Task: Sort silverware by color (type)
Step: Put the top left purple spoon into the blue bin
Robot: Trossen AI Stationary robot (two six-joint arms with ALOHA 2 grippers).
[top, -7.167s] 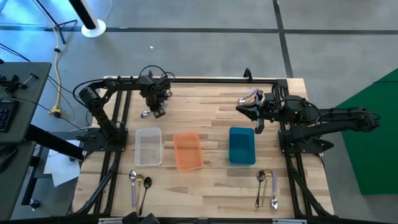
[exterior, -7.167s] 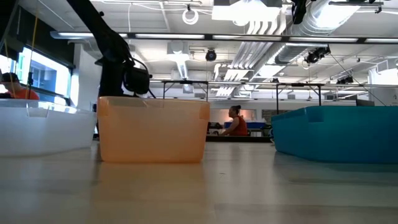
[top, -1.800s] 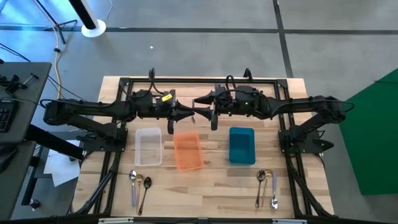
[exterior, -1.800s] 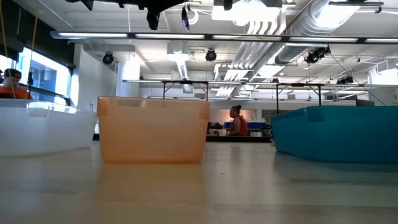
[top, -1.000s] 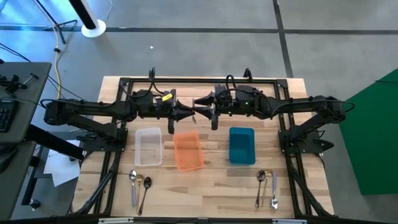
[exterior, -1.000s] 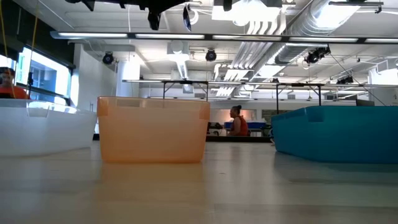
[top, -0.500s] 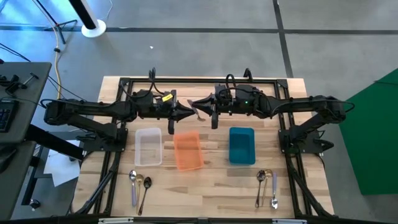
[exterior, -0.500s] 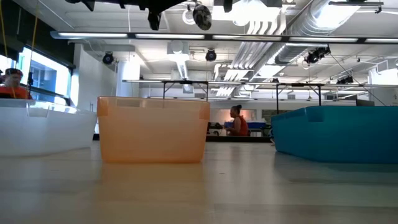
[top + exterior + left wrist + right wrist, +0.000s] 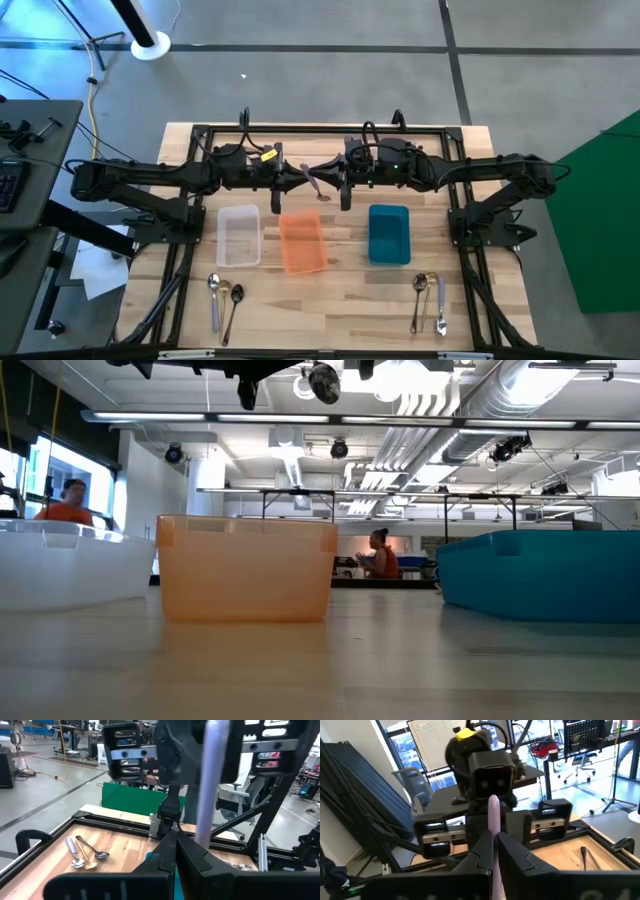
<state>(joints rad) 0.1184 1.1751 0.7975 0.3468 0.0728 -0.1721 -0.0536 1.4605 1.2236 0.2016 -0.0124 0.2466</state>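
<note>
Trays, three, in a row on the table (image 9: 350, 285): clear tray (image 9: 239, 236), orange tray (image 9: 301, 242) in the middle, blue tray (image 9: 389, 234); the orange tray serves as landmark.

Spoons counted, more than seven; one with a lilac handle (image 9: 315, 184) held in the air just behind the orange tray, between the two arms; three lying (image 9: 223, 297) near the front edge, in front of the clear tray, to the left arm's side of the orange tray; three more (image 9: 429, 298) near the front edge, in front of the blue tray.

Grippers, two, meeting tip to tip above the far end of the orange tray; left gripper (image 9: 298, 181) pressed together, whether it touches the spoon cannot be told; right gripper (image 9: 322, 172) pinching the lilac handle.

People, two, in the room beyond.
</note>
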